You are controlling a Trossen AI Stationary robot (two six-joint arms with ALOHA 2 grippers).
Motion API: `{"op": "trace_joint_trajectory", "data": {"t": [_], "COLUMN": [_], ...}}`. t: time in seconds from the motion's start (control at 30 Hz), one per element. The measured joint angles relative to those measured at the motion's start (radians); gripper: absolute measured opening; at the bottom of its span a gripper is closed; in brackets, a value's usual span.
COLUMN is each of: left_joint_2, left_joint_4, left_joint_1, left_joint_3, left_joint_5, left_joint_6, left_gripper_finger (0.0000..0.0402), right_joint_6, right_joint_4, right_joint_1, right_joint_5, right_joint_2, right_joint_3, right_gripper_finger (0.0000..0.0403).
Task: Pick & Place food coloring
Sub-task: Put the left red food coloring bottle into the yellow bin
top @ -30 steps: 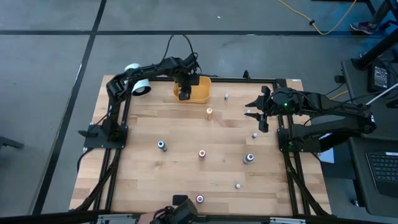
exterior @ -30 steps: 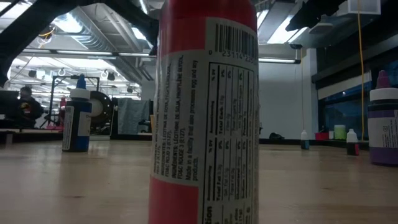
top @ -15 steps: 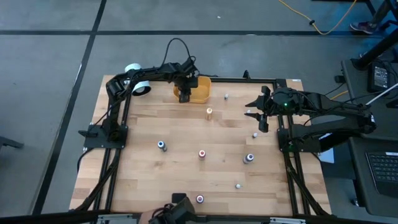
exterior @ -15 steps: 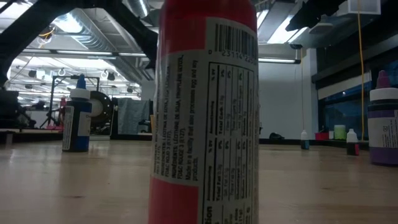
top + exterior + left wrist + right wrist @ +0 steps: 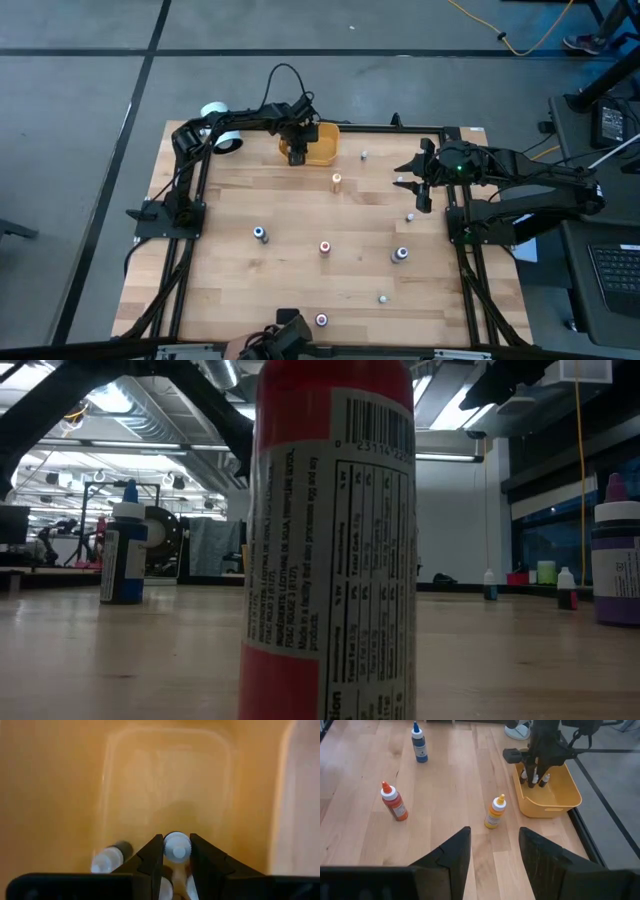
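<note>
While the left hand (image 5: 176, 851) hangs low inside the yellow-orange plastic bin (image 5: 322, 150) at the far edge of the pale wooden table (image 5: 230, 275), its two dark fingers stand narrow on both sides of a small food coloring bottle with a white cap (image 5: 176, 845). Compared with one second ago, this arm has shifted a little over the bin and the fingers have eased apart only slightly, so I judge that the bottle is at the point of being let go; it is not yet clearly free. Three more little bottles lie on the bin floor beside it, all with white caps (image 5: 106, 861). The right hand (image 5: 492, 842) waits above the right side of the table, fingers moderately apart and holding nothing, and it has not moved. Several bottles remain on the table: a yellow bottle (image 5: 494, 812) just beside the bin, an orange-capped bottle (image 5: 393, 802), a blue bottle (image 5: 419, 747), and a red one (image 5: 330, 540) standing very close to the low camera. In my judgement the task is only partly done, and the next step should be lifting the left hand out and going to the nearest bottle.
</note>
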Motion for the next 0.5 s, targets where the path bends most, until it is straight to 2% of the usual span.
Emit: {"op": "trace_joint_trajectory", "data": {"t": [0.27, 0.5], "left_joint_2": [0.011, 0.009], "left_joint_4": [0.007, -0.001], "left_joint_1": [0.011, 0.011], "left_joint_3": [0.000, 0.000], "left_joint_5": [-0.011, -0.011], "left_joint_6": [-0.009, -0.016], "left_gripper_finger": [0.0086, 0.0128], "right_joint_6": [0.000, 0.000], "right_joint_4": [0.000, 0.000], "right_joint_1": [0.000, 0.000], "right_joint_5": [0.000, 0.000], "right_joint_2": [0.000, 0.000], "right_joint_3": [0.000, 0.000], "right_gripper_finger": [0.0169, 0.0169]}}
